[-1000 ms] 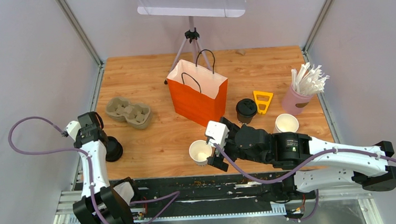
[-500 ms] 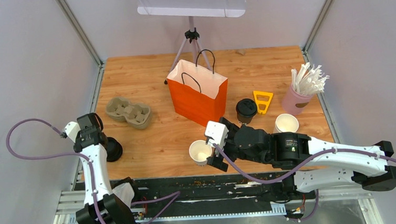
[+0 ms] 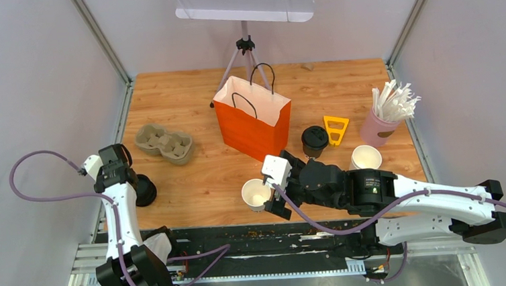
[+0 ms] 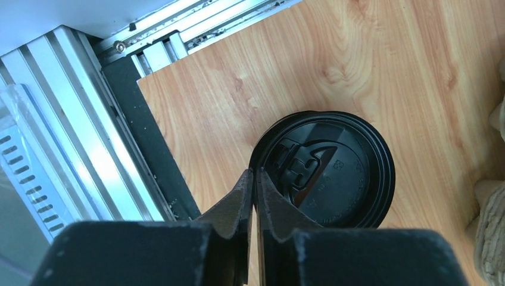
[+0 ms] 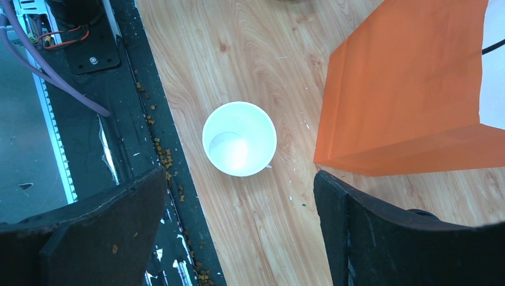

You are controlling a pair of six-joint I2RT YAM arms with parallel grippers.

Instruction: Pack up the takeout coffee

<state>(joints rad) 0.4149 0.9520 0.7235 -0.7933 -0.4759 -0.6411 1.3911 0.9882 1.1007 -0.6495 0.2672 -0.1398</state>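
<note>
table (image 3: pixel 186 87): orange bag (image 3: pixel 252 123) upright mid. R gripper (image 5: pixel 239 179) spread wide over open cup (image 5: pixel 239 138) just in front of bag, no contact. L gripper (image 4: pixel 254 174) nearly closed, looks pinched on black lid (image 4: pixel 333 173) rim by L edge. step: lidding. nxt: lift lid, carry to cup, seat square

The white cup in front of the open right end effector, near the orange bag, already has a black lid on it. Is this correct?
Not quite. The white cup has no lid: the right wrist view looks straight down into its open white inside. The rest holds: it stands in front of the open right end effector, near the orange bag.
</note>
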